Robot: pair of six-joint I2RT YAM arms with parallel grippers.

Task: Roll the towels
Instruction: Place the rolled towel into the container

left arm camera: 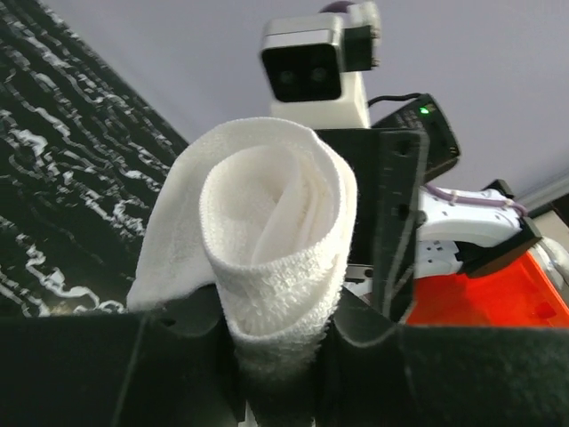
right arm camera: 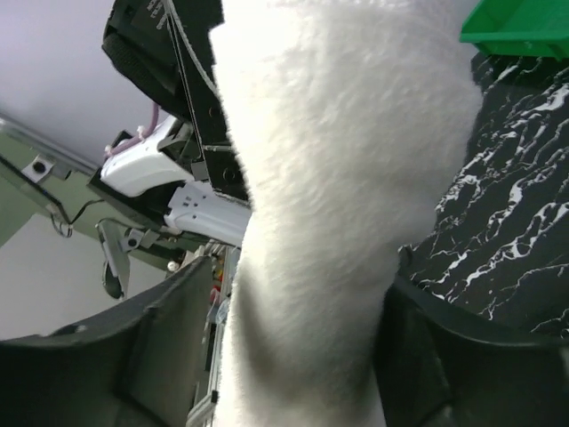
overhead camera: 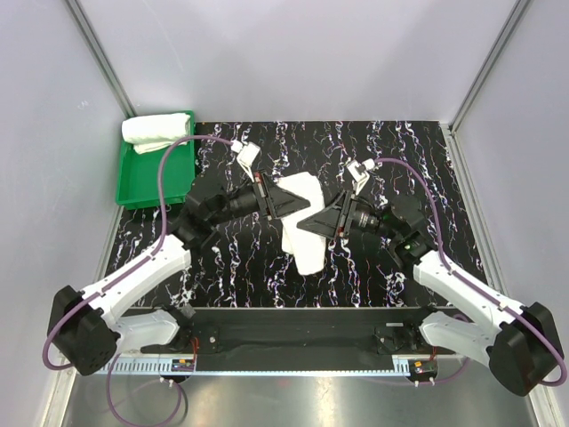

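One white towel (overhead camera: 307, 253) is partly rolled at the middle of the marbled table, its lower end hanging toward the near edge. My left gripper (overhead camera: 296, 203) comes in from the left and is shut on the rolled end of that towel (left arm camera: 271, 231), whose spiral faces the left wrist camera. My right gripper (overhead camera: 308, 227) meets it from the right, and the towel (right arm camera: 338, 178) runs between its fingers. Those jaws stand open, with a gap at one finger (right arm camera: 160, 347). A second towel (overhead camera: 153, 131) lies rolled at the far end of the green tray (overhead camera: 151, 182).
The green tray stands at the back left corner of the table, and its corner (right arm camera: 524, 27) shows in the right wrist view. Grey walls close in the left, back and right sides. The arms' base rail (overhead camera: 293, 334) runs along the near edge.
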